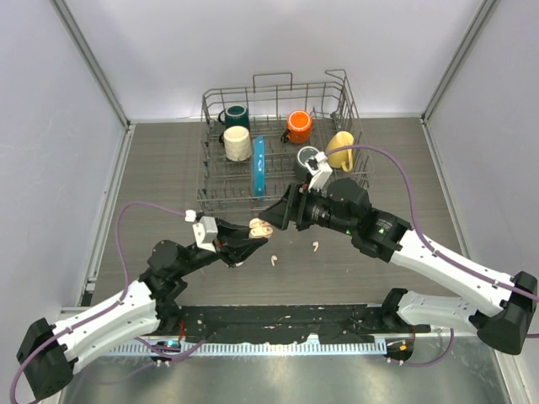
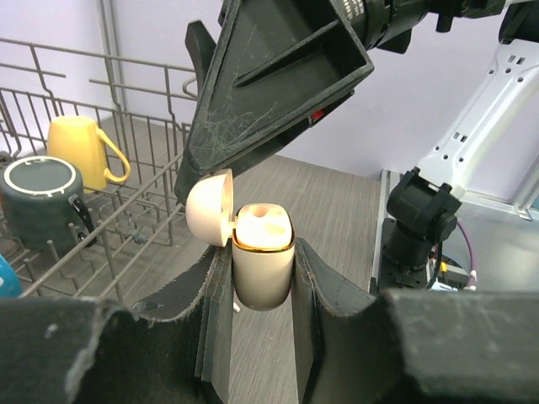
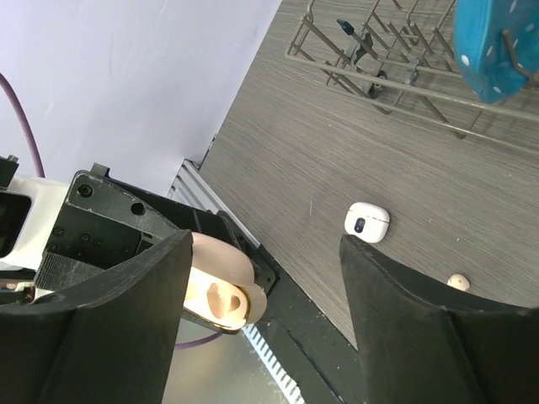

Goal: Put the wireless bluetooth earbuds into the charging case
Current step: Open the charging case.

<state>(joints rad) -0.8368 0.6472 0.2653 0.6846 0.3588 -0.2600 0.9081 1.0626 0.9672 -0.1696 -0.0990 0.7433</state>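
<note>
Grey wood-grain table, wire dish rack with mugs at the back. Left gripper is clamped on the beige charging case, held up off the table with its lid flipped open. No earbud sits in it. Right gripper is just above the case, jaws apart, holding nothing. Two loose earbuds lie on the table nearby.

Off the black mounting rail my two arms are built alike: the left arm at the rail's left end, the right arm at its right end, white shells between black joint housings. A purple cable loops off each, beyond the rail. Both wrists carry white camera brackets; the fingers are matte black wedges, scuffed pale
</note>
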